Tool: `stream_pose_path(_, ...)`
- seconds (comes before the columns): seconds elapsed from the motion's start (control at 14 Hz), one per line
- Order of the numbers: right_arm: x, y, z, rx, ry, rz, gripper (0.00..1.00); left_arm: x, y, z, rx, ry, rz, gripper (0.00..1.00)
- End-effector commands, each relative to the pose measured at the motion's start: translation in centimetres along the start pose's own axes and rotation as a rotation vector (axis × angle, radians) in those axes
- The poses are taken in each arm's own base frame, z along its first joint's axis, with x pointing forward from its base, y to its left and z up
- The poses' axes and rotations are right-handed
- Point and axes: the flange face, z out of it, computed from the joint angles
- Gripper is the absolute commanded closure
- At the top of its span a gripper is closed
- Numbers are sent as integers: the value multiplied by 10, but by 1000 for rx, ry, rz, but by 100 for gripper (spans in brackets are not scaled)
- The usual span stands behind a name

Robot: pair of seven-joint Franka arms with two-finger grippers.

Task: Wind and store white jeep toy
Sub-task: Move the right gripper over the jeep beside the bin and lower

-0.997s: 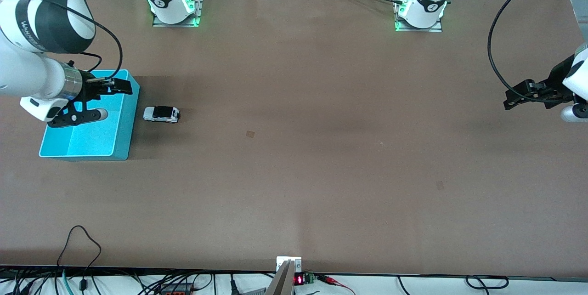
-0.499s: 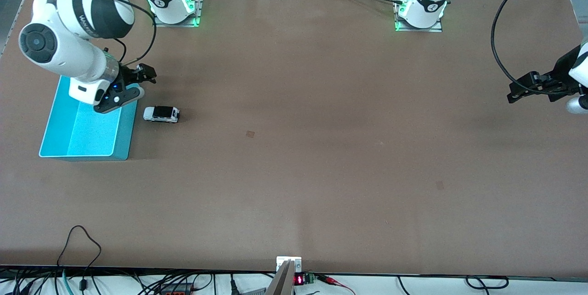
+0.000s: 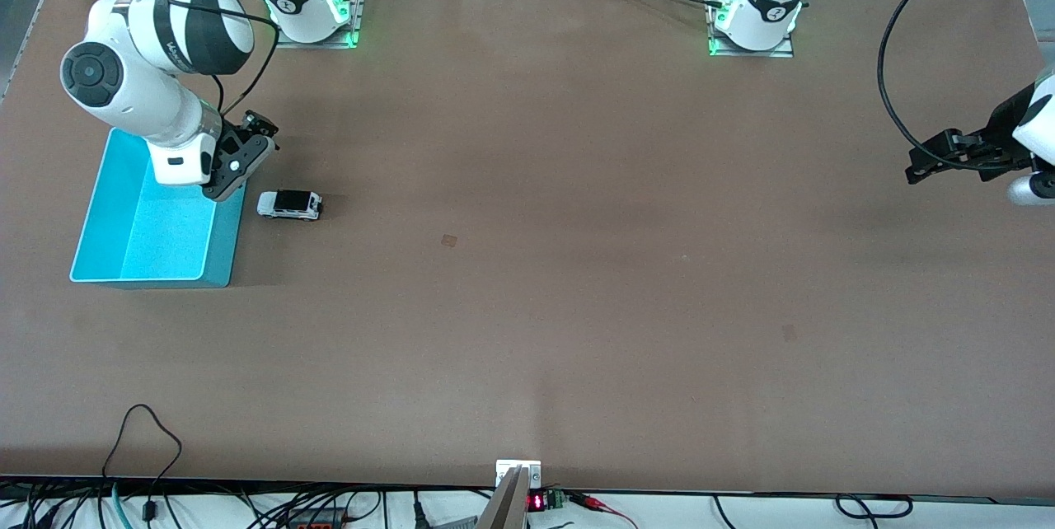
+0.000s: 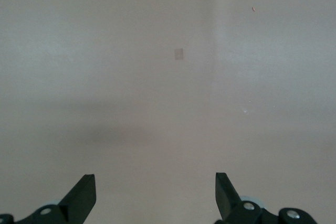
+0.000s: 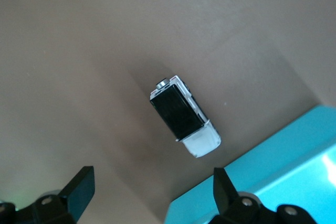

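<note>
Jeep [image 3: 289,205] on its wheels on the table [image 3: 527,282], just beside the bin [image 3: 148,228], apart from it. Right gripper [image 3: 247,152] over the bin's edge near the jeep, jaws spread, empty. Left gripper [image 3: 927,162] waits over the left arm's end of the table, jaws spread, empty.

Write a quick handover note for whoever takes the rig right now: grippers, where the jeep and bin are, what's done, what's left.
Right gripper: open, empty, over the turquoise bin's edge next to the white jeep toy.
Left gripper: open, empty, waiting over the table at the left arm's end.
Jeep: upright on the table, beside the bin, apart from it.
Bin: nothing visible in it.
Done: nothing yet.
Left: grasp the jeep, wind it, put it in the bin.
</note>
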Motion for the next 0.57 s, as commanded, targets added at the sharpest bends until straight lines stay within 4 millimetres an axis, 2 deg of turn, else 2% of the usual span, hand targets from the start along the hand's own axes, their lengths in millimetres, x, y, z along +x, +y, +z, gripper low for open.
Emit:
stream_pose_path(0.0,-5,6,16,-33,12,-178,0,-11,0,-6,-18,-5,15,0)
stream_pose_path(0.21,0,9,37,-61,1,-321,0,-10,1,-5,-20,-7,13,0)
stream_pose_path(0.5,1,2,71,-85,29,-379,0,-10,1,-6,-20,-5,13,0)
